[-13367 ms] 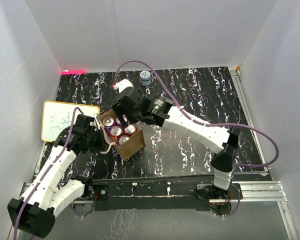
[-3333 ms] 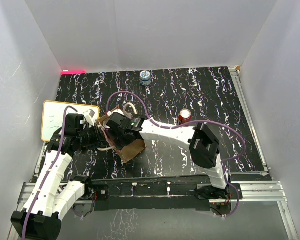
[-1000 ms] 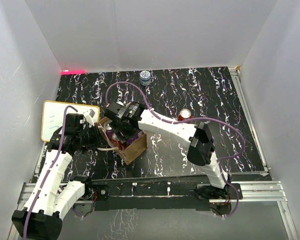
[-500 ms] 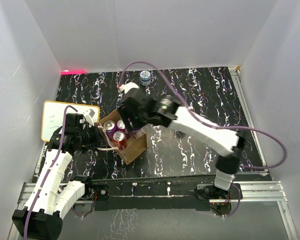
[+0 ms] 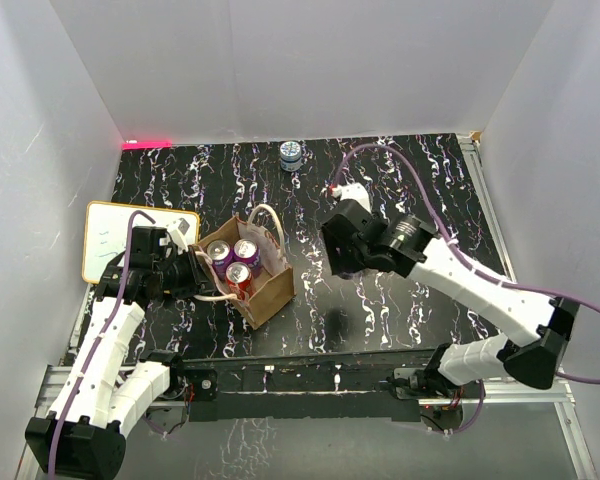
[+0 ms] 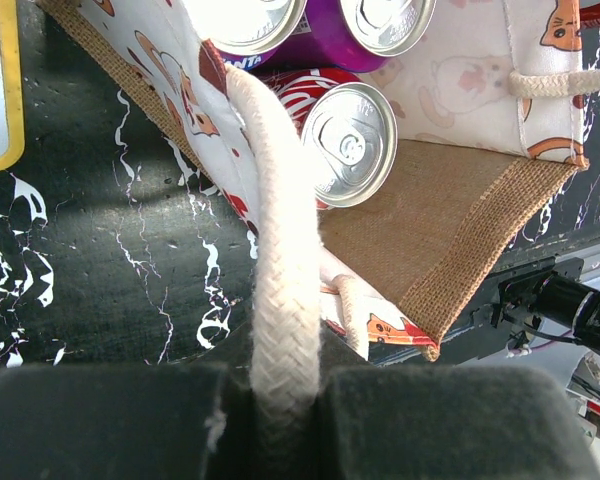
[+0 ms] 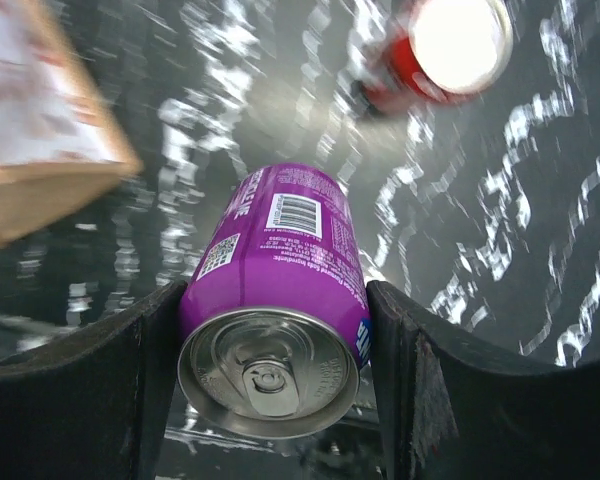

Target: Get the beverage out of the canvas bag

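canvas bag (image 5: 272, 292) on black marbled table (image 5: 410, 190), white walls (image 5: 310, 60); left gripper (image 6: 277, 385) pinches handle (image 6: 280, 220), right gripper (image 7: 273, 305) clamps purple can (image 7: 282, 245).

No wording reads clearly. The purple can (image 7: 276, 262) bears a barcode and a square code; the white board (image 5: 115, 235), far left, shows faint marks too small to read.

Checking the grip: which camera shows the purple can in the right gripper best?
Right wrist: the purple can is mid-frame, clamped in the right gripper. Top external hides it beneath that gripper; left wrist shows only other cans in the canvas bag.
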